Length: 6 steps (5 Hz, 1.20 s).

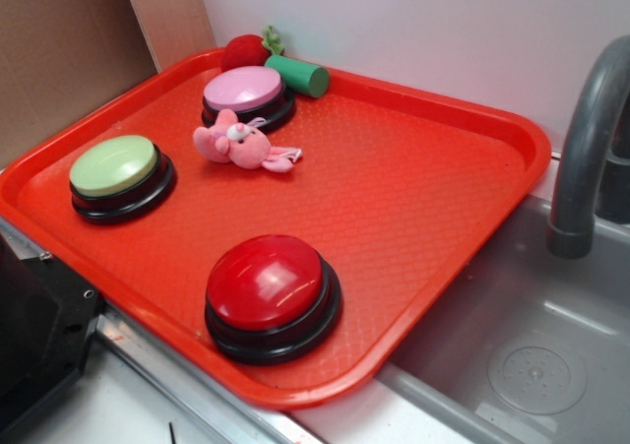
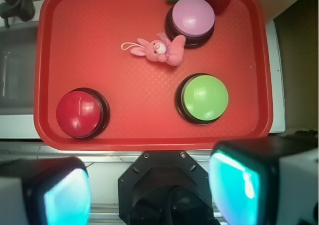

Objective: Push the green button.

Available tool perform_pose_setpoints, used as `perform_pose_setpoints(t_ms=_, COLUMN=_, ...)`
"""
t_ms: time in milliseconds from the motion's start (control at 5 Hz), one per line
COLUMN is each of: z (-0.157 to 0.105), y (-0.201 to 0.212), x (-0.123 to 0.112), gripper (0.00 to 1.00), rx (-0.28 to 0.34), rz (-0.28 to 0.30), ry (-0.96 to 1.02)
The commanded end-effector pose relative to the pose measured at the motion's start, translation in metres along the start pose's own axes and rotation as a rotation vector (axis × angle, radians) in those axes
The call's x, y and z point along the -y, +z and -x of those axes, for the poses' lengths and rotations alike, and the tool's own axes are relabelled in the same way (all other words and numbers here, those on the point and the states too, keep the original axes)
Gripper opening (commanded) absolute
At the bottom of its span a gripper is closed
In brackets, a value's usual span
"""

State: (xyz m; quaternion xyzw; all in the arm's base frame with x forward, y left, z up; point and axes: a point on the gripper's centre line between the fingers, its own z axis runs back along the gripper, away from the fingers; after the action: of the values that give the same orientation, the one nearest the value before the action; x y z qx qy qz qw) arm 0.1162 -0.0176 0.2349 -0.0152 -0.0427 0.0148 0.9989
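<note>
The green button (image 1: pixel 114 164) has a pale green dome on a black base and stands near the left edge of the red tray (image 1: pixel 423 178). In the wrist view the green button (image 2: pixel 204 98) lies right of the middle of the tray (image 2: pixel 99 70). My gripper (image 2: pixel 149 190) hangs high over the robot's black base, short of the tray's near rim and well away from the button. Its two cyan pads (image 2: pixel 67 197) stand wide apart with nothing between them. The gripper does not show in the exterior view.
On the tray also stand a red button (image 1: pixel 266 282), a pink button (image 1: pixel 243 90), a pink plush bunny (image 1: pixel 241 144), a dark green cylinder (image 1: pixel 298 75) and a red strawberry toy (image 1: pixel 246 50). A grey sink (image 1: pixel 522 365) with a faucet (image 1: pixel 586 149) lies to the right.
</note>
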Motion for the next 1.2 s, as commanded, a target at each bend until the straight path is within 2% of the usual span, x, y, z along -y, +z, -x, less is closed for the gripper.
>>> perform_pose_setpoints(t_ms=0, z=0.000, y=0.000, x=0.000, gripper=1.00, rx=0.000, rz=0.000, ry=0.000)
perform_pose_setpoints(t_ms=200, z=-0.005, y=-0.036, x=-0.044, gripper=1.00, rx=-0.059, rz=-0.033, ry=-0.009)
perform_pose_setpoints(t_ms=400, z=-0.018, y=-0.064, x=-0.074, gripper=1.00, rx=-0.020, rz=-0.064, ry=-0.100)
perform_pose_setpoints(t_ms=600, z=-0.020, y=-0.092, x=-0.087, gripper=1.00, rx=0.008, rz=-0.017, ry=-0.123)
perform_pose_setpoints(t_ms=800, z=-0.024, y=-0.128, x=-0.088, gripper=1.00, rx=-0.007, rz=-0.012, ry=-0.187)
perform_pose_setpoints(t_ms=1000, z=-0.027, y=-0.152, x=-0.087, gripper=1.00, rx=-0.012, rz=-0.041, ry=-0.232)
